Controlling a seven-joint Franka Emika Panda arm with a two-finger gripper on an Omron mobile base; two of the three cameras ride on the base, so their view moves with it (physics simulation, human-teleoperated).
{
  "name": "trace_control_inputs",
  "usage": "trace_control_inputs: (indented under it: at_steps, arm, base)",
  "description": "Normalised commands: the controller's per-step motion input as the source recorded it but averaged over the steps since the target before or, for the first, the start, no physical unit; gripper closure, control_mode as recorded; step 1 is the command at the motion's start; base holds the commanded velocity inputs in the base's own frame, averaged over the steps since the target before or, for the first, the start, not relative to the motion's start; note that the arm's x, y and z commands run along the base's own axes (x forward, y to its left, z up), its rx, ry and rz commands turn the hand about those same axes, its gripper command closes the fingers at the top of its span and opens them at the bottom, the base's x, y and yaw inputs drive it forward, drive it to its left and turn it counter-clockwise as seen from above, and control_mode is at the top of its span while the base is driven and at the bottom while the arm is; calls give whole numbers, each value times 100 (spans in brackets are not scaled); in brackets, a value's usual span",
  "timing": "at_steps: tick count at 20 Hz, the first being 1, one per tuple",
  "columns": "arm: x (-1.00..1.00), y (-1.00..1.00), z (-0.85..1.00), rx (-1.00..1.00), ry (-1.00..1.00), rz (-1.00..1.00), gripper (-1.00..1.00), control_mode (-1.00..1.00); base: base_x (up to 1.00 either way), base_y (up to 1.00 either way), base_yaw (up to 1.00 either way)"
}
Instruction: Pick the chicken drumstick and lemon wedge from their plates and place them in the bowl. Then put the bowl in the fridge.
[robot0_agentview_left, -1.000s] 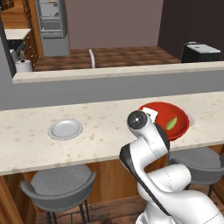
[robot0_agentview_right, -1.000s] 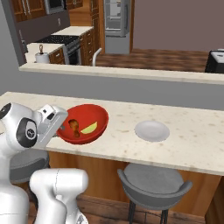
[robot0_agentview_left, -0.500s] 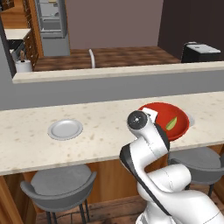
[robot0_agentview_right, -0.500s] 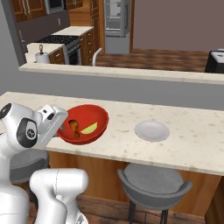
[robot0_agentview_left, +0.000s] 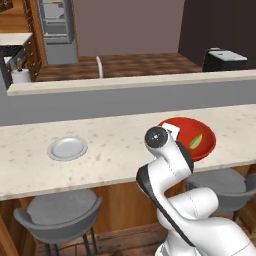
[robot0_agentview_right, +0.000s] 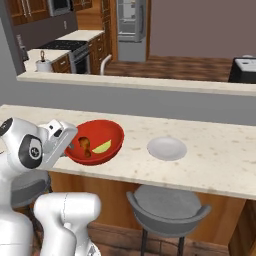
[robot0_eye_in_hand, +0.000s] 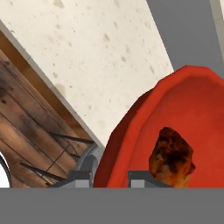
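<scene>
You have the end effector (robot0_eye_in_hand: 109, 179) clamped on the near rim of the red bowl (robot0_agentview_right: 100, 142), left of centre in the right base view, at the counter (robot0_agentview_right: 210, 165) edge. The chicken drumstick (robot0_agentview_right: 85, 145) and lemon wedge (robot0_agentview_right: 102, 147) already lie inside. You are on the carrying step: next, keep it level and drive to the fridge (robot0_agentview_right: 131, 27) at the upper middle.

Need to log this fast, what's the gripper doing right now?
Gripper: closed on the rim of the red bowl, holding it.
</scene>
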Motion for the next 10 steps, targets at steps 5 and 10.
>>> trace_control_inputs:
  at_steps: [5, 10]
  arm:
    - [0, 0, 0, 0, 0, 0, 100, 100]
    - [0, 0, 0, 0, 0, 0, 100, 100]
  base:
    - [-2, -76, -1]
    - [0, -85, 0]
